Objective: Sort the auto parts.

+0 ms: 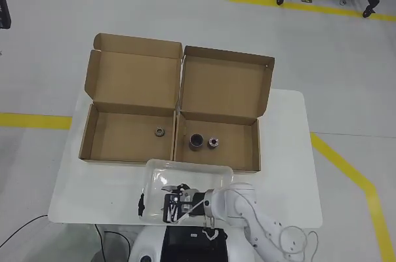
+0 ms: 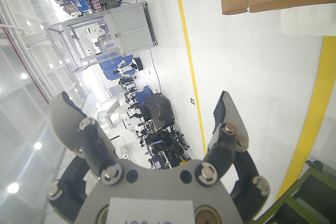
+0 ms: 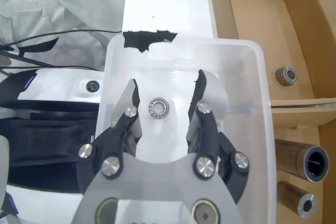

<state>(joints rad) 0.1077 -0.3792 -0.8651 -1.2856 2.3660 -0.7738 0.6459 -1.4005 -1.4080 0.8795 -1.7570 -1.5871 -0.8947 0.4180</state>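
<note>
Jaws were spread wide on your left gripper and about half open on your right, left gripper [image 2: 143, 101] empty, right gripper [image 3: 168, 86] still above the bearing [image 3: 158, 109] in the clear tray [image 3: 260, 64] at 6 o'clock on the table [image 1: 283, 131]; you risked it rolling or squirting sideways if the pads [image 3: 197, 89] closed off-centre.

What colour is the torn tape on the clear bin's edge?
Black; the right wrist view shows the tape best.

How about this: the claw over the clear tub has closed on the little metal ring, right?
No. The right gripper is open, fingers still above the ring, which lies untouched in the clear tub; the right wrist view shows it.
</note>
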